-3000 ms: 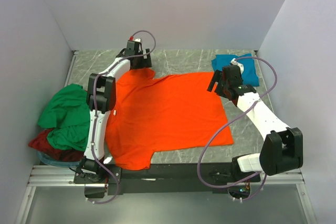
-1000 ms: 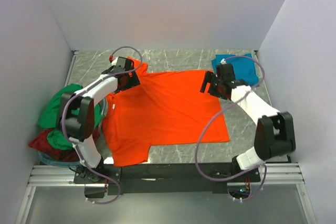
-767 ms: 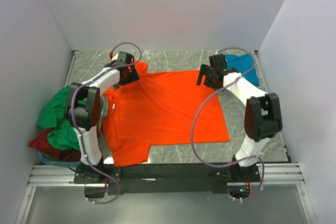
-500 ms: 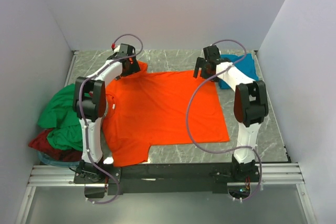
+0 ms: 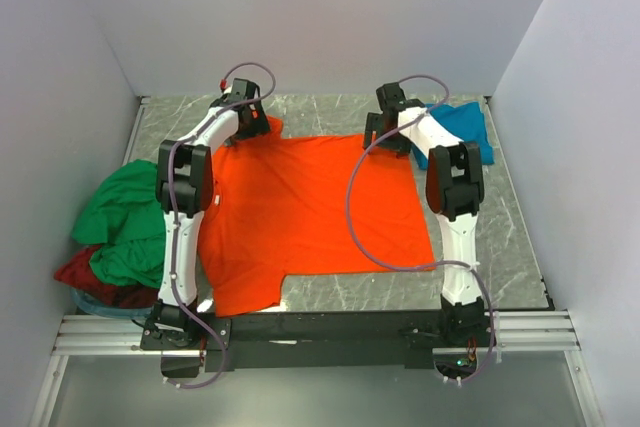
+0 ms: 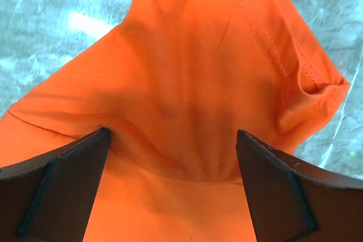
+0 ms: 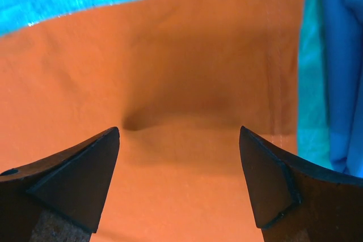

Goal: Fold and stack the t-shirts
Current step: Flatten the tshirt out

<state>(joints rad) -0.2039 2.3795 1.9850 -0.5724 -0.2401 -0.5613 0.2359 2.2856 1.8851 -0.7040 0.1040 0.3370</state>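
Left wrist view: left gripper (image 6: pixel 171 134) jaws spread wide, nothing pinched. Dark wedge-shaped fingers (image 6: pixel 62 191) with matte faces, tips down at the cloth. Between them lies the orange t-shirt (image 5: pixel 310 207), a soft woven cotton look, with shallow creases fanning toward the gap. Stitched double-seam hem runs along the upper right, and the sleeve end curls over into a small fold. Past the cloth edge is the table (image 5: pixel 330 112), grey-green marbled with pale veins, slightly glossy.

Right wrist view: right gripper (image 7: pixel 178 131) also gaping wide, holding nothing. Same dark wedges, tips at the orange cloth near its far right corner. One small dimple by the left tip, cloth otherwise smooth and flat. Straight hem on the right with a faint stitch line. Just beyond the hem is the teal t-shirt (image 5: pixel 462 127), a smooth fold.

Top external view: orange shirt spread flat mid-table, sleeves at the left side, roughly rectangular body. Both arms stretched to its far edge, one at each far corner. Teal shirt bunched at the far right, just beside the orange corner. Green t-shirt (image 5: pixel 125 217) in a crumpled heap at the left edge, on top of the dark red t-shirt (image 5: pixel 95 277). Lilac cable (image 5: pixel 347 209) loops across the orange cloth.
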